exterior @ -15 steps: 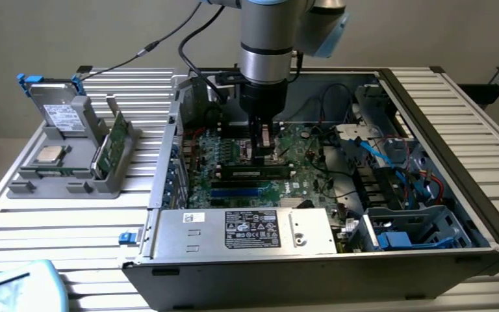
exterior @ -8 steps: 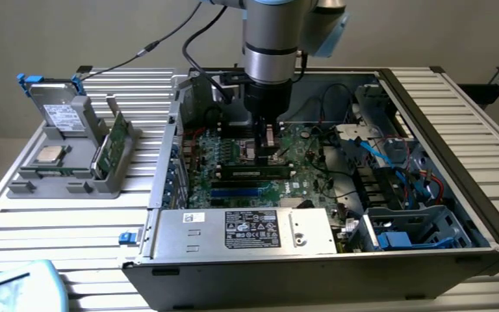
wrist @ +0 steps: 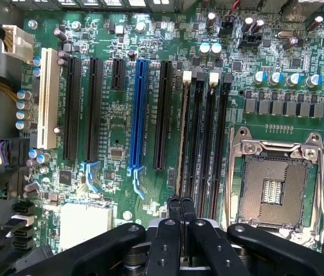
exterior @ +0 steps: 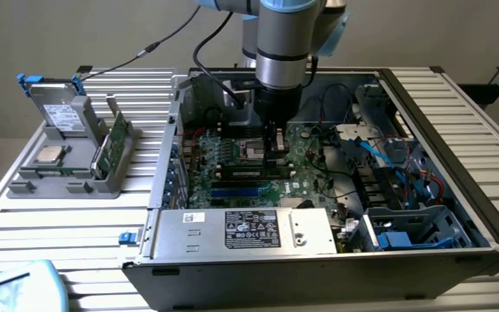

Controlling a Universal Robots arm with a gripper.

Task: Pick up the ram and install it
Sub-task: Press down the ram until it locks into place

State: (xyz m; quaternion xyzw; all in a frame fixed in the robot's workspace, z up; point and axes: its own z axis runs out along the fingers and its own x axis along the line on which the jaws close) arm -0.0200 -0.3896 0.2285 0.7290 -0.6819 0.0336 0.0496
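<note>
**Empty Hand Over the Memory Slots**

Nothing is between the hand's (wrist: 180, 227) fingers (wrist: 165, 244), which are shut. The hand is hanging over the memory slots (wrist: 205, 138) beside the empty processor socket (wrist: 277, 184). The lettering DELL is readable on the board. The arm (exterior: 282, 45) is reaching straight down into the open computer case (exterior: 440, 123) on the bench (exterior: 67, 221).
</note>
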